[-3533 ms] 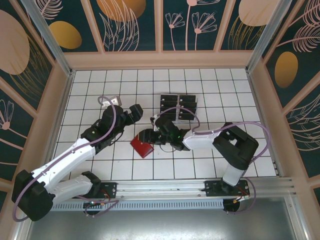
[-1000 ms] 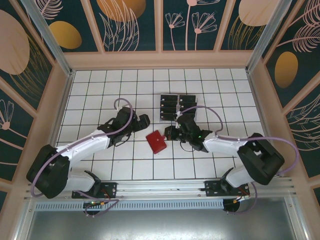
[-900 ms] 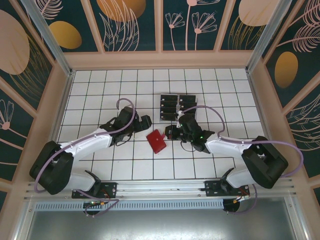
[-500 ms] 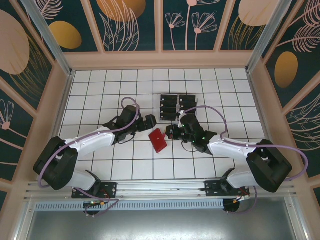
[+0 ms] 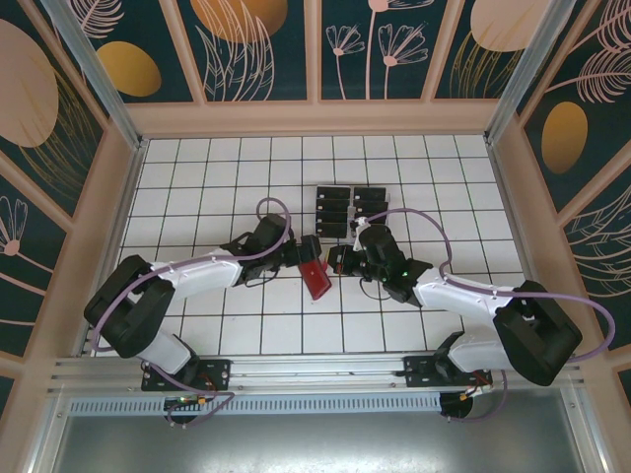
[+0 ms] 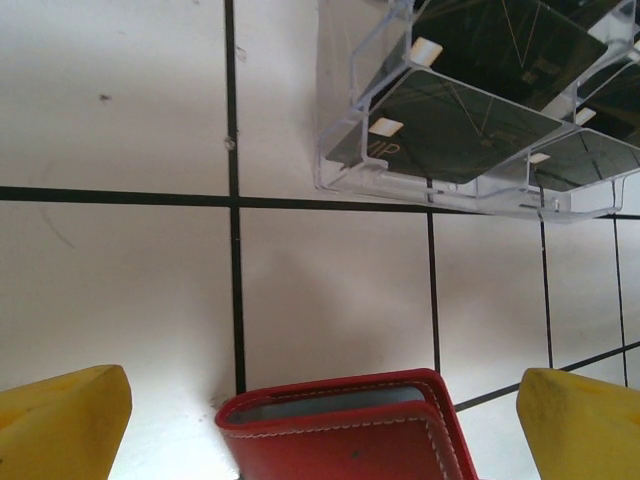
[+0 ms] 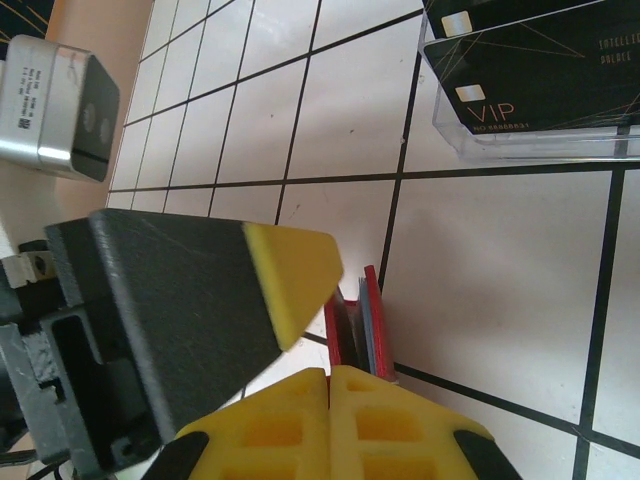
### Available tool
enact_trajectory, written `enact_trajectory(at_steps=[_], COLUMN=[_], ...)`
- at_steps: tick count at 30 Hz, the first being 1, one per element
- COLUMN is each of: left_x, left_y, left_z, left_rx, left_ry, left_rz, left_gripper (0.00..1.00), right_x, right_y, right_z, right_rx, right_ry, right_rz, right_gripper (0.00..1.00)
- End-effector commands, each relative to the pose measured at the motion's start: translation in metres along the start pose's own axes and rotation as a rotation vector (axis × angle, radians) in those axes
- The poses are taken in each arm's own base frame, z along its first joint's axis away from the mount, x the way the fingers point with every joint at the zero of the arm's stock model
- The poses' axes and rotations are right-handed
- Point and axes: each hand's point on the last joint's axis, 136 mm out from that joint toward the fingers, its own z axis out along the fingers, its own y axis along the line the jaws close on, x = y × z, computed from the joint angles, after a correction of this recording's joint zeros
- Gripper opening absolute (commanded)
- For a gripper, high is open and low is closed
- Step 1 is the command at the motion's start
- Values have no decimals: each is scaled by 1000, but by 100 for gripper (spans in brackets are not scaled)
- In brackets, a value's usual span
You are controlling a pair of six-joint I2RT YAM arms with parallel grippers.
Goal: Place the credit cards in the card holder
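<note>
The card holder, a small red wallet, is held up above the white tiles, just in front of the card tray. My right gripper is shut on the card holder's near edge, with a sliver of red between the pads. My left gripper is open, and the card holder sits between its yellow fingertips. One left fingertip hangs close beside the wallet. The black credit cards lie in a clear slotted tray behind it, also in the right wrist view.
The clear tray stands about one tile beyond the wallet. Both arms meet at the table's middle. Wooden walls close in the tiled table on three sides, and a metal rail runs along the near edge.
My left gripper has swung right until its fingers straddle the wallet. The wallet has tipped up and shifted slightly right. My right gripper has shut on it.
</note>
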Motion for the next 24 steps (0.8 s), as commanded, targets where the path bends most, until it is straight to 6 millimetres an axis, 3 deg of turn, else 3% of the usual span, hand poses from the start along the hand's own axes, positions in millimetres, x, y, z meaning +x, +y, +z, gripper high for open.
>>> enact_trajectory(at_steps=[1, 17, 24], left_x=[-4, 19, 19], left_y=[-13, 14, 19], left_z=[3, 2, -5], left_rx=[15, -43, -56], left_ry=[-17, 9, -9], left_rz=[5, 4, 1], left_gripper=[98, 99, 98], right_x=[-5, -8, -9], right_y=[0, -21, -27], right_z=[-4, -18, -22], right_rx=[4, 44, 57], right_ry=[-26, -63, -76], right_rz=[11, 39, 44], right_gripper=[0, 0, 0])
